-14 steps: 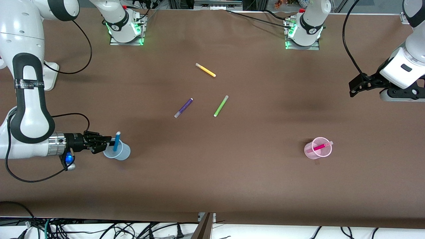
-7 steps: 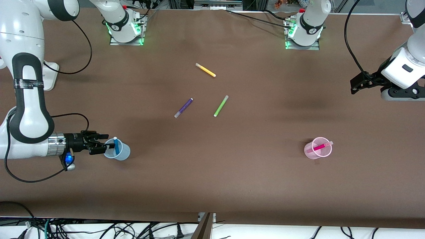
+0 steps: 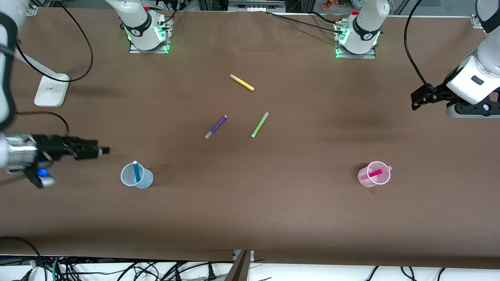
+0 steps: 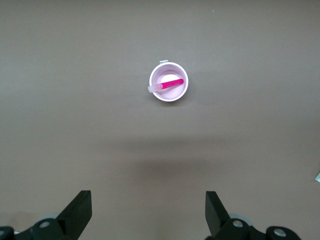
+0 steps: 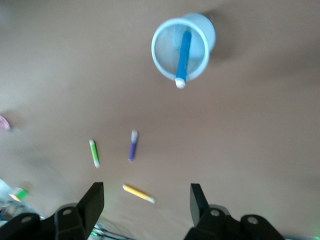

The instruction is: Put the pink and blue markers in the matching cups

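- Down toward the right arm's end of the brown table (image 3: 273, 218), a small translucent light-blue plastic cup (image 3: 136, 176) stands upright, with a slim mid-blue marker (image 3: 136, 171) leaning inside it, pale end up past the rim.
- From the right wrist view, the same blue marker (image 5: 183, 58) lies slanted across the round mouth of the light-blue cup (image 5: 181, 47).
- Toward the left arm's end, a matching pale-pink translucent cup (image 3: 374, 174) holds a magenta-pink marker (image 3: 376, 172), whose pale cap rests on the rim.
- The left wrist view looks straight down on the pink cup (image 4: 168, 82), with the pink marker (image 4: 166, 85) lying across it.
- The right gripper (image 3: 102, 150) hangs over bare table, apart from the blue cup; its fingers are spread and hold nothing.
- The left gripper (image 3: 417, 100) waits high over the table at its own end, well apart from the pink cup, fingers spread and bare.
- Three loose markers lie mid-table: yellow (image 3: 241, 82) farthest from the front camera, purple (image 3: 216, 127) and lime-green (image 3: 260, 124) side by side nearer it.
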Action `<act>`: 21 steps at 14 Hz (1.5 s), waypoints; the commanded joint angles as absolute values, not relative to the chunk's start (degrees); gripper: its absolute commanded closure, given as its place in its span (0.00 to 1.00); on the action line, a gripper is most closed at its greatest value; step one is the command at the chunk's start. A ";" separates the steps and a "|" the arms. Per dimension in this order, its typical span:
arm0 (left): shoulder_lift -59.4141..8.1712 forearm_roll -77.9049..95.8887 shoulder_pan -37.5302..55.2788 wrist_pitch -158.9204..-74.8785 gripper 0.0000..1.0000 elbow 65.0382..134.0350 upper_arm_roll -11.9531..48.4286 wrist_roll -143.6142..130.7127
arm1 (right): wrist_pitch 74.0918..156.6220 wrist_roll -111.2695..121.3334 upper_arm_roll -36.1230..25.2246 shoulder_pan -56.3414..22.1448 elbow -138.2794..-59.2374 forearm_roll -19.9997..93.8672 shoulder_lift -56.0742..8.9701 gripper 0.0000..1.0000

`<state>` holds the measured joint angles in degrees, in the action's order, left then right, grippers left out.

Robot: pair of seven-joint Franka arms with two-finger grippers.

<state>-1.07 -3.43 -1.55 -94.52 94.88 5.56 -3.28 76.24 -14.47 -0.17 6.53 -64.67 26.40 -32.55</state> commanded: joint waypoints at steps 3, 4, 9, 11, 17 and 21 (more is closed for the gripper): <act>0.09 -2.64 -0.26 -94.04 0.00 95.45 4.48 -2.72 | 68.04 -13.01 0.26 6.51 -65.92 16.55 -22.34 0.22; 0.09 -2.64 -0.26 -93.96 0.00 95.45 4.48 -2.72 | 67.94 -12.92 0.52 6.07 -65.92 13.65 -20.85 0.22; -0.17 -2.46 -0.53 -94.04 0.00 94.66 4.31 -2.72 | 68.02 -7.38 0.70 1.93 -66.61 2.29 -17.85 0.20; -0.35 -2.46 -0.44 -94.13 0.00 94.40 4.31 -2.72 | 68.73 -7.21 0.70 1.93 -67.84 2.46 -17.40 0.18; -0.26 -2.46 -0.53 -93.87 0.00 94.48 4.31 -2.72 | 82.35 -4.32 1.05 1.85 -90.16 0.01 -4.49 0.16; -0.35 -2.37 -0.62 -93.87 0.00 94.31 3.96 -2.64 | 85.94 -3.43 2.63 1.85 -95.95 -1.93 -0.98 0.15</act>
<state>-1.06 -3.44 -0.89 -94.48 94.60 4.51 -3.29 82.65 -4.29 1.25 1.63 -89.91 -0.47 -5.23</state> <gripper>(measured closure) 0.000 0.150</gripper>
